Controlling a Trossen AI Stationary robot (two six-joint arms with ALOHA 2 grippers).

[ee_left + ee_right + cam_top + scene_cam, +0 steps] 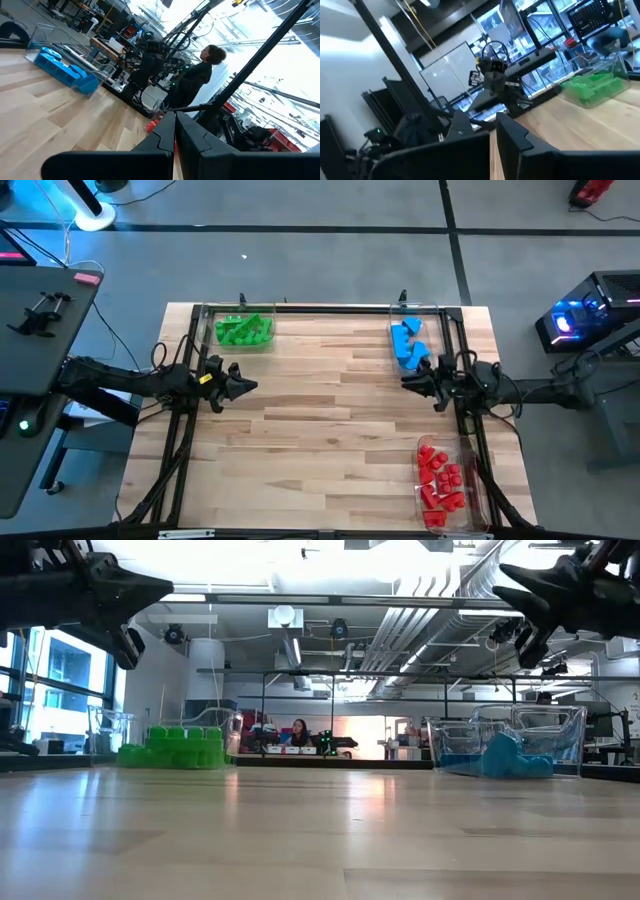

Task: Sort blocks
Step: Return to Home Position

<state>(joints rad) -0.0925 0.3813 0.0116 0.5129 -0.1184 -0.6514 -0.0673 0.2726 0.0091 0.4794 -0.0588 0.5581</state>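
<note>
Blocks (440, 475) lay sorted; my left hand (243, 386) and right hand (408, 381) hung closed; the right could clip the nearby tray (432, 315).

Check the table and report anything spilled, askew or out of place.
Nothing stands out. Green blocks sit in the far-left tray, blue blocks in the far-right tray, red blocks in the near-right tray; none lies loose. The left gripper and right gripper hover at the sides, jaws shut, empty.
</note>
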